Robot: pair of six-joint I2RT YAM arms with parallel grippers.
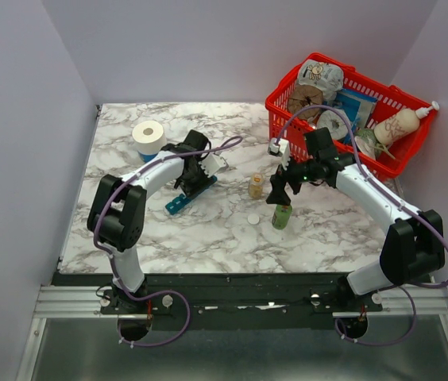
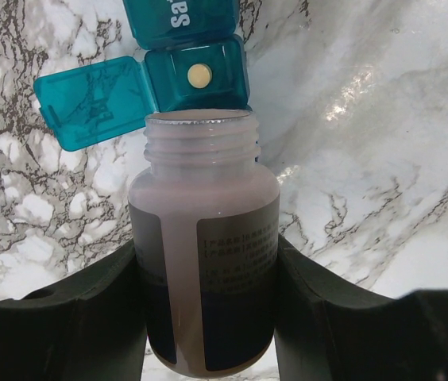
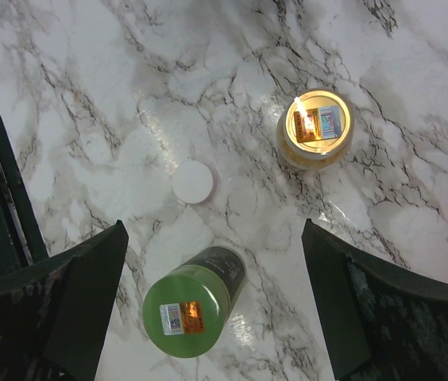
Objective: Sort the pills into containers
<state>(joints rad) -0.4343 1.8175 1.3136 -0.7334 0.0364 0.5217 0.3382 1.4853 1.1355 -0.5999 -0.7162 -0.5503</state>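
Clamped in the left pincer (image 2: 206,278), an uncapped white bottle (image 2: 204,198) points its mouth at the teal pill organiser (image 2: 180,20) just beyond, whose open compartment holds one pale pill (image 2: 199,75). Right pincer (image 3: 214,270) hangs wide open, empty, above a green bottle (image 3: 188,309) on the marble counter (image 3: 89,95).

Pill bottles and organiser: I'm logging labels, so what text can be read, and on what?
"es", cut off at the frame edge: closed lid of the teal pill organiser.
Label of the open white bottle: fine print, too small to read.
Lid stickers on the green bottle and amber bottle: blurred, unreadable.
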